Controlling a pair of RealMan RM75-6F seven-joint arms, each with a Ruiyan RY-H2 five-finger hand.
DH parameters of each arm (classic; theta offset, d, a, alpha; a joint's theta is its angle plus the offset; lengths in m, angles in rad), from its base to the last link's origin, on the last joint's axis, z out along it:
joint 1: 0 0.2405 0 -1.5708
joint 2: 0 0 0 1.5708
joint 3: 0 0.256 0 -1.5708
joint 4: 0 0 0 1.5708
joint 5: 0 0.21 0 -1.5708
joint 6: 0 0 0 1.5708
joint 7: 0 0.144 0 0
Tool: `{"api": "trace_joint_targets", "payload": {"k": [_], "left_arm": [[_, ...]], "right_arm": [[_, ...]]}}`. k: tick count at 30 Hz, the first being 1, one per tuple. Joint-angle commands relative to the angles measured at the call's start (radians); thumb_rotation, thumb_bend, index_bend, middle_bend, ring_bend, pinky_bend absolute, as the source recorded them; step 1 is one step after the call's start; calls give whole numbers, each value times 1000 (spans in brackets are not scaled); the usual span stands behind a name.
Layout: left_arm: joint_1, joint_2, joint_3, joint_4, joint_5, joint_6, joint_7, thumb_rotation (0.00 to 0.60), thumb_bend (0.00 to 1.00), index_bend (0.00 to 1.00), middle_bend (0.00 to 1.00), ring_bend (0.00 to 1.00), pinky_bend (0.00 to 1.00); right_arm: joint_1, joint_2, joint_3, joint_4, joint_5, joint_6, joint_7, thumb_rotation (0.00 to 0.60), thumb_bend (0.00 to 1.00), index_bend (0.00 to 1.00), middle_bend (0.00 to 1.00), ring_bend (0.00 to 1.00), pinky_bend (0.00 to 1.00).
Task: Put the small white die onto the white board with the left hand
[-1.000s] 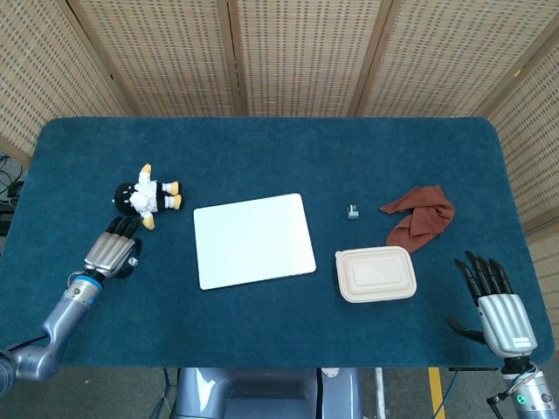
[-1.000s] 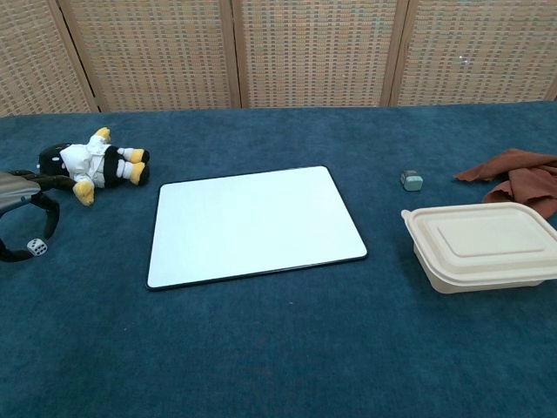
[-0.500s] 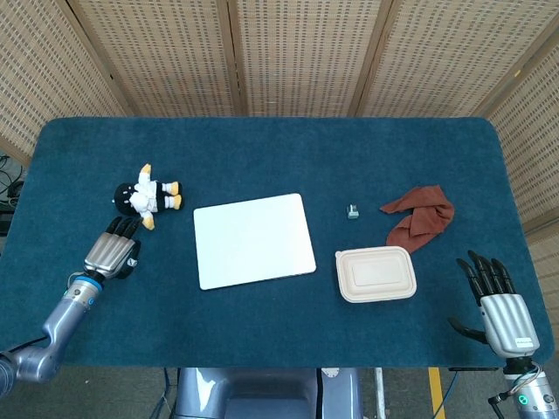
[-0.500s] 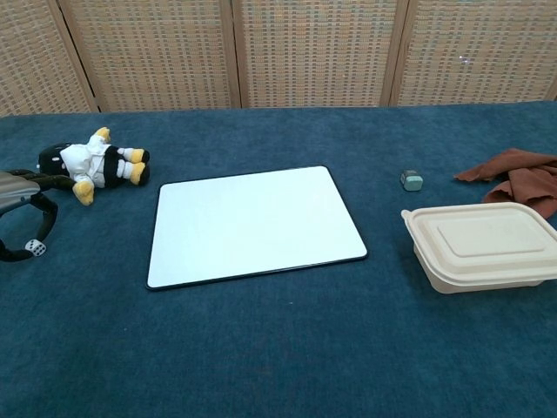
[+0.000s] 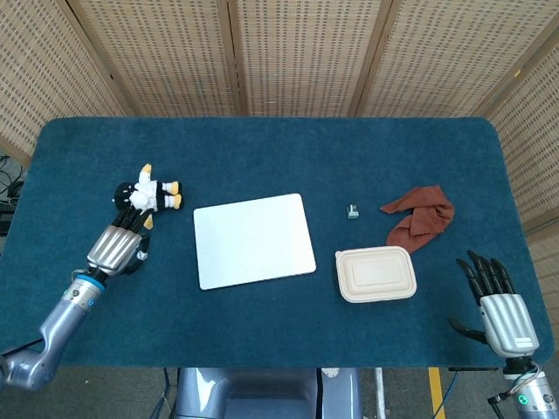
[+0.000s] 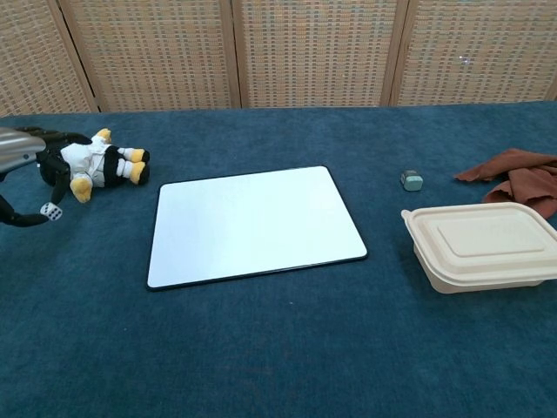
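Note:
The small white die point(image 6: 52, 212) hangs just above the blue cloth at the far left, pinched in the fingertips of my left hand point(image 6: 35, 148). In the head view the die shows in that left hand point(image 5: 117, 244), beside the plush toy. The white board point(image 5: 253, 240) lies flat at the table's middle, a short way to the right of the left hand, also seen in the chest view as the white board point(image 6: 252, 225). My right hand point(image 5: 498, 301) hovers open over the near right corner, fingers spread, holding nothing.
A penguin plush point(image 6: 91, 163) lies right behind the left hand. A beige lidded food box point(image 5: 376, 274), a rust-red cloth point(image 5: 421, 216) and a small grey-green block point(image 5: 353, 210) sit right of the board.
My left hand has risen off the cloth and shifted slightly toward the board, carrying the die up with it. The right hand has stayed put.

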Motion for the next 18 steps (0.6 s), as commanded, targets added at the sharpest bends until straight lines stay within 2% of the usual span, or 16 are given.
{"api": "trace_joint_targets", "payload": {"k": [1,5,12,18], "left_arm": [[-19,31,-39,-72,-23,26,48,600,361,613,0,0,0],[-54,28,-83,-142,-73,18,85,600,361,613,0,0,0],[-129,-12,-133,-191,-164,-13,166,600,359,613,0,0,0],[-166,-55,-148,-207,-220,21,243,600,354,613,0,0,0]], "right_arm": [[0,0,-1,0,-4,2,1,600,208,0,0,0,0],[0,1,-2,-2,-6,2,0,600,208,0,0,0,0],[-2,4,1,-1,1,2,7,600,208,0,0,0,0],[0,6,3,4,8,-2,19,600,208,0,0,0,0]]}}
